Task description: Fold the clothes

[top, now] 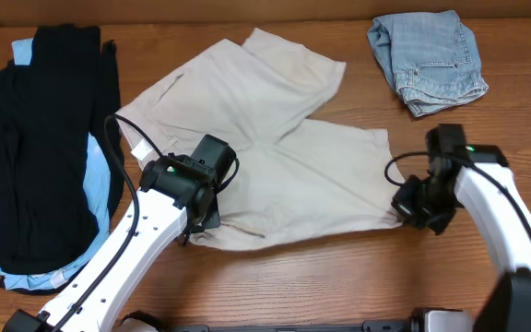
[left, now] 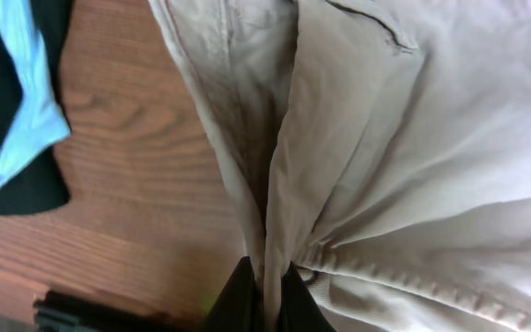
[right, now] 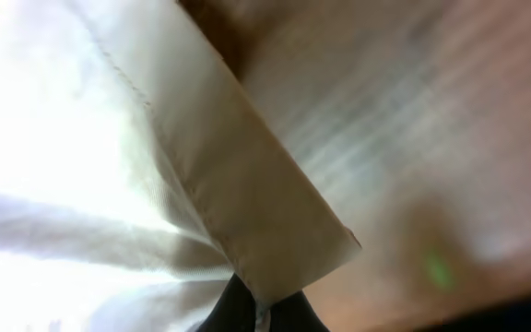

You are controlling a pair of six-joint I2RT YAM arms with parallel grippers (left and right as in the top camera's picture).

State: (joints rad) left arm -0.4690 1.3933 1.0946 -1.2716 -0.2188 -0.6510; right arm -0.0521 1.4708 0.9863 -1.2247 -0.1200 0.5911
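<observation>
Two grippers (left: pixel 265 293) (right: pixel 261 309) pinch one beige shorts (top: pixel 275 157) (one denim pair (top: pixel 429 60) apart).

my work surface is a wooden table (top: pixel 339 277), mid-brown, with grain running left to right. it fills the overhead view from edge to edge. lighting on it is even, with soft shadows. in my left wrist view the wood occupies the left and lower left, showing curved grain lines. in my right wrist view it fills the right half, blurred, with a small green spot of light (right: pixel 438 270) at lower right.
</observation>
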